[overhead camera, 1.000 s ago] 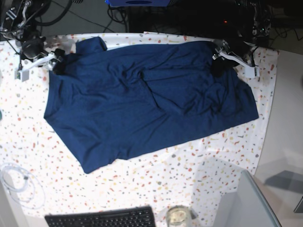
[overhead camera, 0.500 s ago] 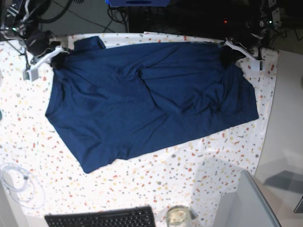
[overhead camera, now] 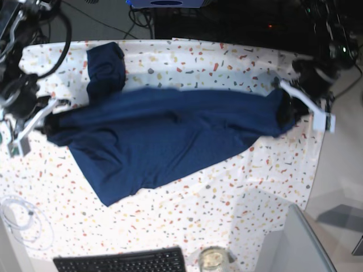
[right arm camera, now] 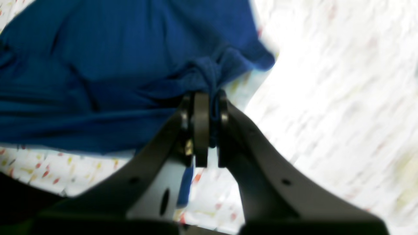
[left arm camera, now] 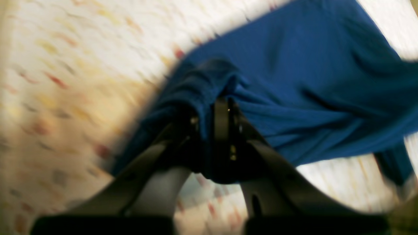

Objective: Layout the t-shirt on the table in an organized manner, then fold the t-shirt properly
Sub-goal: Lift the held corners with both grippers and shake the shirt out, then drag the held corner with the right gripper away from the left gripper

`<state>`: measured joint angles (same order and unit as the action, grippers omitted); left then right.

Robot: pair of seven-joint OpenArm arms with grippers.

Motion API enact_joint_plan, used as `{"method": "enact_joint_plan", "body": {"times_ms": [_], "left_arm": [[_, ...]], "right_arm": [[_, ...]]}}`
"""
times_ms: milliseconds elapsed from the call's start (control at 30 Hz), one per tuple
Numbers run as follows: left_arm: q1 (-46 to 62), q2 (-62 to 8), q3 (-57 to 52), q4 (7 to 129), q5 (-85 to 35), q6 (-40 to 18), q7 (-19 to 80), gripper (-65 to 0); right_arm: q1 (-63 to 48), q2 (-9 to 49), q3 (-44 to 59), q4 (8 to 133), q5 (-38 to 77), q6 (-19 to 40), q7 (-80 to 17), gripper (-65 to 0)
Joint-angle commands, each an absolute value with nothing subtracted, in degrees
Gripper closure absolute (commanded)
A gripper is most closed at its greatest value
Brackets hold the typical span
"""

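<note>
T-shirt [overhead camera: 159, 136] navy, rumpled (both grippers clamp corners), one sleeve upward.

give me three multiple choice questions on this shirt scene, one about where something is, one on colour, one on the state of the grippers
1. Where does the keyboard lie in the base view?
A. at the near edge of the table
B. on top of the t-shirt
C. beside the far edge of the table

2. What colour is the t-shirt?
A. red
B. dark navy blue
C. white

3. How do the left gripper and right gripper stand?
A. both open above the cloth
B. one open, one shut
C. both shut on the t-shirt

Key: 1 A, the black keys show at the bottom of the base view. 2 B, the cloth is plain dark blue in every view. 3 C, each wrist view shows blue fabric bunched and pinched between closed jaws.
</note>
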<state>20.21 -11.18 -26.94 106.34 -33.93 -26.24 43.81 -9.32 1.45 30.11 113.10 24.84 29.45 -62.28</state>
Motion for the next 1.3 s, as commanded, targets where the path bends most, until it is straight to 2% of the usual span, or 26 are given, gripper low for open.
{"method": "enact_joint_plan", "body": {"times_ms": [0,167,233,333,367,400,467,500,567,600,667,700,733,867,1000,1200,1267], "left_arm": [[17.7,-11.9,-27.3,107.5,-34.9,-25.9,43.6,0.0],[4.3,-11.6,-26.7,105.3,-34.9,-23.4,48.1,0.0],[-2.0,-11.3,-26.2,101.4,-34.9,-19.7,48.5,0.0],[-11.1,-10.6,-22.6,91.6,-34.9,-15.5,48.0,0.0],[-14.2,-10.4,-21.1,87.7,-34.9,-14.7,47.1,0.0],[-16.5,-10.2,-20.1,84.4,-34.9,-14.1,45.8,0.0],[-20.3,-9.9,-17.4,77.8,-34.9,-12.3,41.6,0.0],[-21.6,-9.4,-16.4,75.2,-35.0,-11.2,39.0,-7.6],[-22.8,-8.3,-15.5,71.5,-34.9,-9.7,33.7,-29.8],[-22.8,-7.9,-15.4,70.5,-35.2,-9.7,31.8,-39.5],[-22.2,-7.6,-15.4,70.2,-35.4,-9.7,29.4,-56.6],[-21.3,-7.6,-15.4,70.5,-35.4,-9.7,29.1,-61.7],[-20.0,-7.7,-15.4,71.1,-35.4,-9.8,28.9,-64.2],[-11.6,-7.9,-15.4,77.7,-35.4,-9.8,29.1,-64.5],[1.0,-8.0,-16.0,82.8,-35.0,-9.8,28.6,-64.5],[15.9,-9.2,-19.6,87.1,-35.4,-10.0,21.1,-64.5],[19.4,-9.2,-21.7,88.9,-35.2,-12.8,20.4,-64.5]], "right_arm": [[-5.1,2.5,30.2,113.6,23.9,29.4,-61.9,0.0],[11.8,3.1,30.0,104.7,15.0,29.5,-63.3,0.0],[19.6,4.4,29.0,96.4,11.3,29.8,-62.4,0.0],[27.7,7.1,24.7,80.6,9.0,29.5,-53.8,0.0],[30.4,7.8,23.4,75.0,8.4,29.5,-49.4,-2.6],[32.3,8.1,22.5,70.5,7.6,29.4,-45.6,-6.9],[35.5,8.7,20.9,63.1,4.7,29.4,-39.6,-23.7],[36.4,8.9,20.8,61.4,3.4,29.4,-38.6,-34.5],[35.7,8.9,21.0,62.1,2.1,29.4,-38.5,-52.5],[34.1,8.9,21.0,63.8,2.0,29.5,-38.5,-56.7],[28.4,8.9,20.4,69.4,1.9,29.5,-38.6,-57.3],[25.5,8.7,20.4,72.5,1.9,29.5,-39.1,-56.1],[22.1,8.7,20.4,75.5,1.9,29.6,-40.1,-54.9],[11.8,8.4,18.3,81.0,1.9,29.8,-41.9,-54.3],[5.1,8.4,12.9,80.2,1.8,29.4,-36.6,-54.3],[5.7,8.4,6.2,71.0,1.7,22.5,-30.5,-54.3],[6.4,8.4,4.0,67.0,1.8,21.3,-29.0,-54.2]]}}
